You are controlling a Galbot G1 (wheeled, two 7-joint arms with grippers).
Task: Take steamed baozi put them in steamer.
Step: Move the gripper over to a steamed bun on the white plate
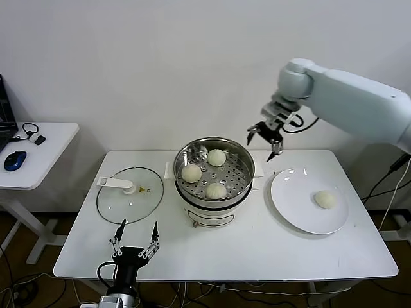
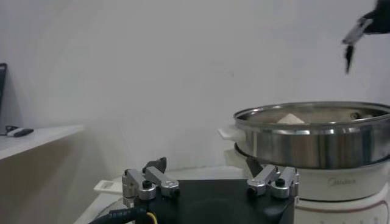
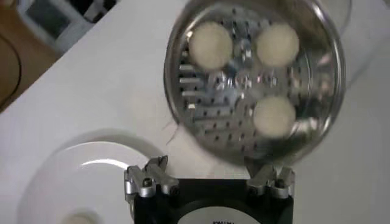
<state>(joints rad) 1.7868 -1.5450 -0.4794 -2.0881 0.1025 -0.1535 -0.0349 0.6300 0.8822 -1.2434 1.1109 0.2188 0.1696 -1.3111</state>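
Note:
The steel steamer stands at the table's middle on its white base. Three white baozi lie on its perforated tray: one at the back, one at the left, one at the front. They also show in the right wrist view. A fourth baozi lies on the white plate at the right. My right gripper is open and empty, in the air between the steamer's right rim and the plate. My left gripper is open and empty, raised at the table's front left edge.
The glass lid with a white handle lies flat left of the steamer. A white side table with a blue mouse stands at the far left. The wall is close behind the table.

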